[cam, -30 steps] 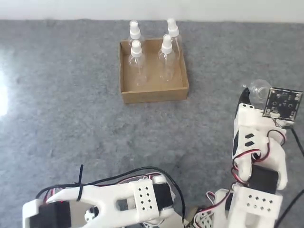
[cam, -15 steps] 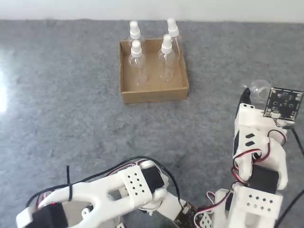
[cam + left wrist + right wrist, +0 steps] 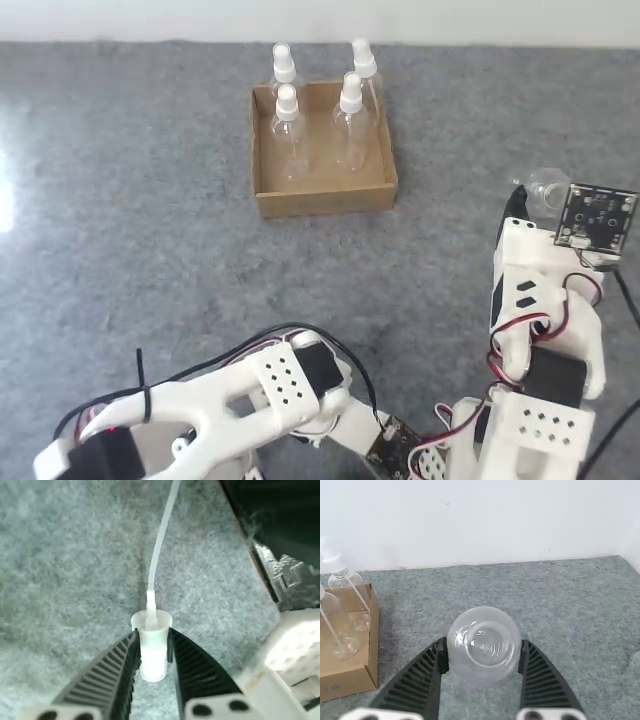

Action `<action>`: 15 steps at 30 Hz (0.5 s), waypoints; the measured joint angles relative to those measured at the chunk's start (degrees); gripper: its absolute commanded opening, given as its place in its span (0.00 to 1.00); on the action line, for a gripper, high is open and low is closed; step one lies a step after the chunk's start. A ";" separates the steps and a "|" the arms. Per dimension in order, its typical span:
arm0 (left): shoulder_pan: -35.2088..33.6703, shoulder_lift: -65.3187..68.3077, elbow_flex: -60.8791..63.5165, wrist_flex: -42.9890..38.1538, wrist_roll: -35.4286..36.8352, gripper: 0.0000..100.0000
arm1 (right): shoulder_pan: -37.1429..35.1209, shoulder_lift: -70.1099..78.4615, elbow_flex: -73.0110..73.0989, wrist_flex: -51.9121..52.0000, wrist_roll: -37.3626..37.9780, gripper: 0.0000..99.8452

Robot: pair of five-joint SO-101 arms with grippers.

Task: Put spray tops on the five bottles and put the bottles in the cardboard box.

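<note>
While at the near middle of the grey table (image 3: 120, 250), clamps with the left gripper (image 3: 152, 641) the one loose spray top (image 3: 152, 655), with its thin dip tube (image 3: 162, 535) pointing away from the fingers. Grasps with the right gripper (image 3: 483, 652) the one uncapped bottle (image 3: 483, 640), at the table's right side and well apart from the single cardboard box (image 3: 325, 195). Counts four more bottles (image 3: 288, 125) upright at that box, each capped in white: two plainly inside, two at the far wall, inside or behind hard to tell.

End effector (image 3: 151, 636) pinches spray top (image 3: 152, 656), perhaps aloft.
</note>
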 measured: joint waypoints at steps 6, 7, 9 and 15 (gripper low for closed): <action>-6.51 0.00 -0.26 0.79 0.00 0.02 | -0.18 0.00 0.00 0.00 0.00 0.07; -7.82 0.00 -0.35 0.79 -0.88 0.02 | -0.18 0.00 0.00 0.00 0.00 0.07; -10.90 0.00 -0.79 0.88 -2.81 0.02 | -0.18 0.00 0.00 0.00 0.00 0.07; -19.34 0.00 -0.88 0.88 -8.18 0.02 | -0.18 0.00 0.00 0.00 0.00 0.07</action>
